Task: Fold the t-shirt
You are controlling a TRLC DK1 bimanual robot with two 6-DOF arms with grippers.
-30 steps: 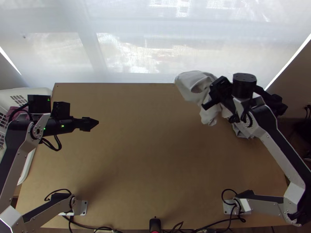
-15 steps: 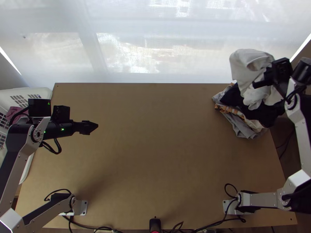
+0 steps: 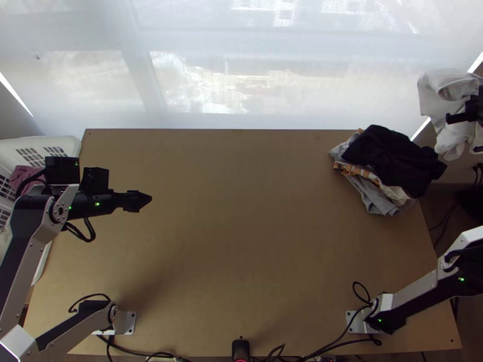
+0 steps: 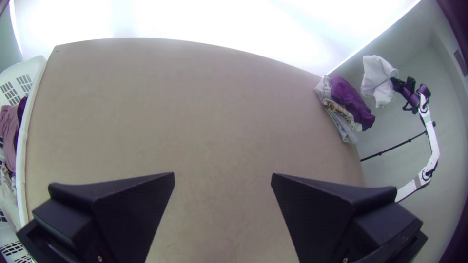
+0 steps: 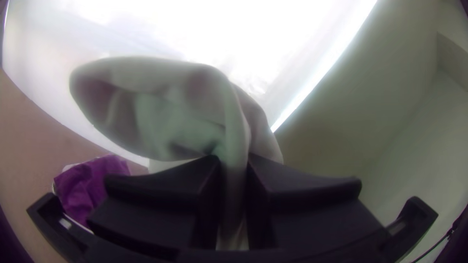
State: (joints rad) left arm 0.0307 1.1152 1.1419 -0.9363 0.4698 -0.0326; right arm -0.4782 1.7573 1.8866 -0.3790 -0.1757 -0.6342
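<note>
White cloth [image 3: 439, 99] is pinched, bunched, by R gripper [image 3: 463, 131] at approx. 2 o'clock, beyond counter [image 3: 241, 241]; L gripper [image 3: 150, 199] is positioned spread, approx. 9 o'clock.

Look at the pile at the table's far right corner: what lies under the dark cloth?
Under the dark cloth, edges of grey cloth, orange-patterned cloth and cream cloth stick out. Whatever lies beneath its middle is covered, so the number of pieces cannot be told.

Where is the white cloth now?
In the top view, the white cloth hangs from the right hand near the right edge, beyond the dark cloth.
</note>
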